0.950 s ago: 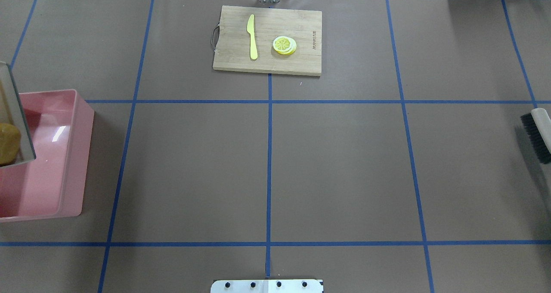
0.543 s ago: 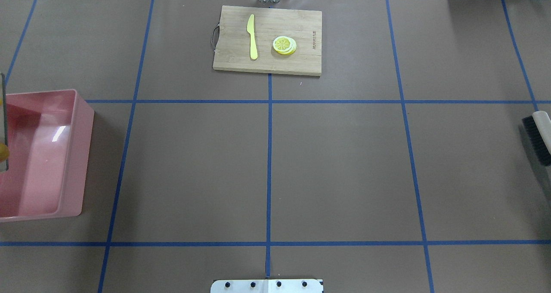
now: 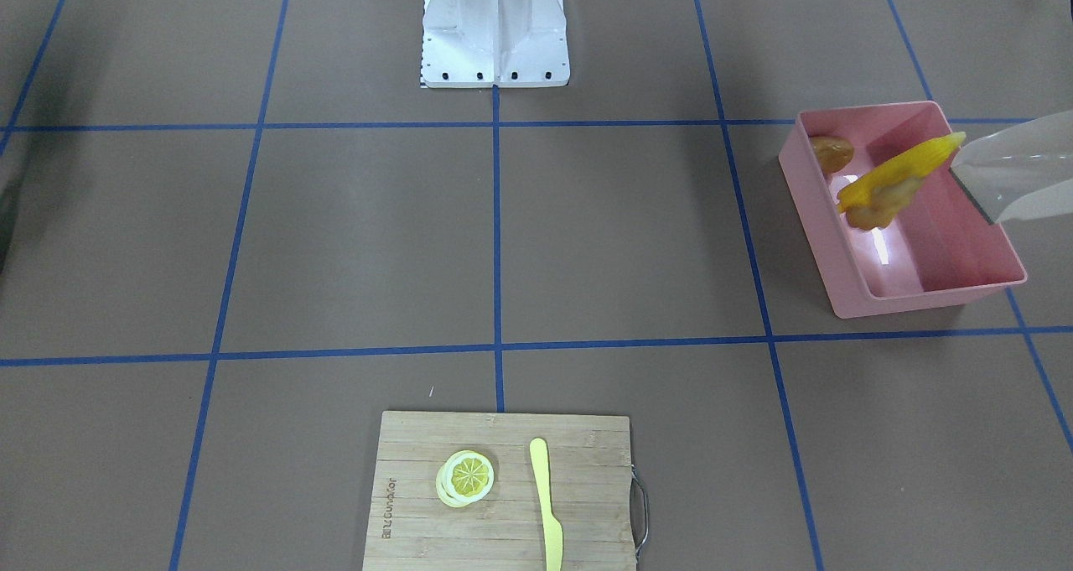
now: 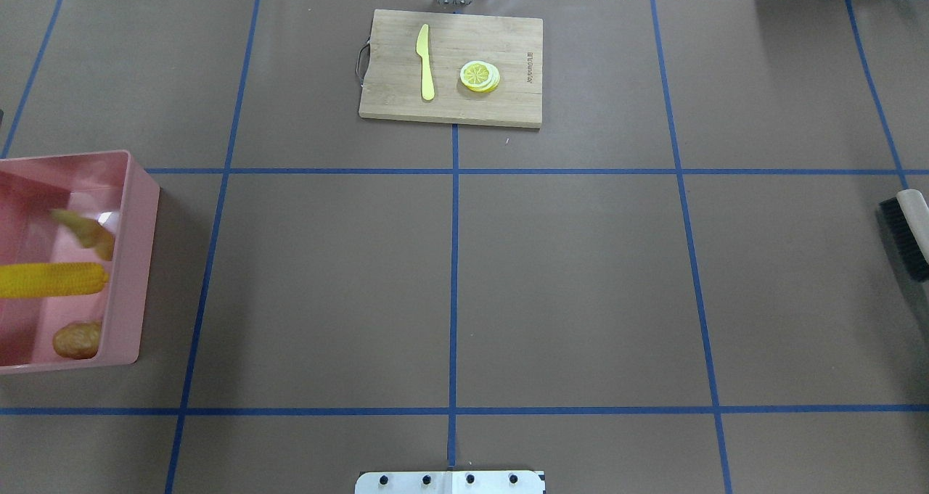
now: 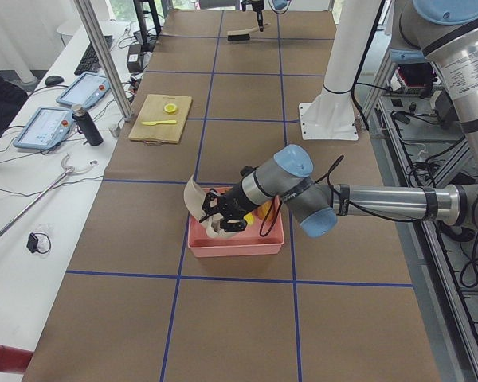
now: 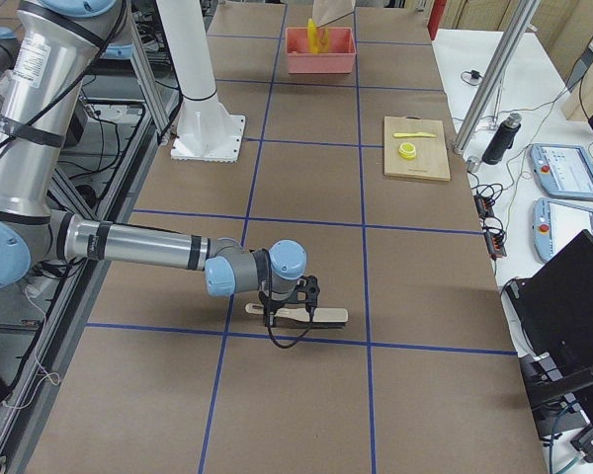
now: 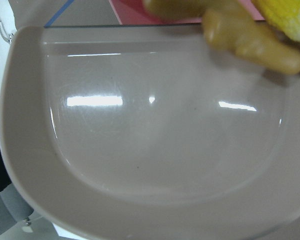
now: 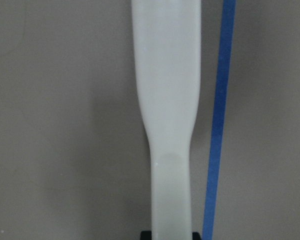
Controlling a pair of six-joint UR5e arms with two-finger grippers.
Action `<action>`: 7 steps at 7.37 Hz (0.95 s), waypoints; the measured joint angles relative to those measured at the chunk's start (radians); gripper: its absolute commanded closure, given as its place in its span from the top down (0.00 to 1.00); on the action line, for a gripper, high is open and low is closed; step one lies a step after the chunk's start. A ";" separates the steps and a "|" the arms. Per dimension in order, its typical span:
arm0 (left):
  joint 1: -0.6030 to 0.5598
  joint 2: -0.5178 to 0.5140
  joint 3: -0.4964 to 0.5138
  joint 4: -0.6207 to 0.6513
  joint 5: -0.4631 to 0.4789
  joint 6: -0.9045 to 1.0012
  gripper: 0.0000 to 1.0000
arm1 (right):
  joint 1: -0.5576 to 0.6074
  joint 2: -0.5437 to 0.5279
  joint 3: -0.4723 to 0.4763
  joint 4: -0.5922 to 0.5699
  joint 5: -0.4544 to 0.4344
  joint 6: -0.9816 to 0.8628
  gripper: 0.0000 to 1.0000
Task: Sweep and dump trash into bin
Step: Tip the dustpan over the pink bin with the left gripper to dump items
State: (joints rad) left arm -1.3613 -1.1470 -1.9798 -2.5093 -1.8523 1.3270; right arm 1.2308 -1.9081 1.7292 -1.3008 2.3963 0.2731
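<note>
Pink bin sits just beneath the left gripper, where a beige dustpan tilts over it. The corn cob and ginger root are off the pan's lip, above the bin floor. The potato lies in a bin corner. Well apart, the right gripper is at the brush handle. Each gripper clasps its tool's handle.
</note>
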 measured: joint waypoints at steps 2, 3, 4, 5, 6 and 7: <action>-0.001 -0.010 0.000 0.006 -0.029 -0.029 0.00 | 0.000 0.001 -0.005 0.000 0.002 0.000 0.00; 0.000 -0.014 0.000 0.023 -0.089 -0.118 0.00 | 0.000 0.002 -0.008 0.001 0.003 0.000 0.03; 0.003 -0.017 0.000 0.039 -0.161 -0.230 0.00 | 0.000 0.003 -0.010 0.001 0.003 0.000 0.11; 0.005 -0.023 0.001 0.048 -0.229 -0.349 0.00 | 0.000 0.005 -0.011 0.001 0.003 0.000 0.30; 0.008 -0.042 0.003 0.052 -0.290 -0.474 0.00 | -0.001 0.007 -0.012 0.002 0.002 0.000 0.55; 0.022 -0.070 0.005 0.056 -0.342 -0.594 0.00 | -0.001 0.009 -0.012 0.002 0.002 0.000 0.60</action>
State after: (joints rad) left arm -1.3390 -1.2167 -1.9745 -2.4532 -2.1943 0.7330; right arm 1.2298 -1.8991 1.7169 -1.2993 2.3985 0.2733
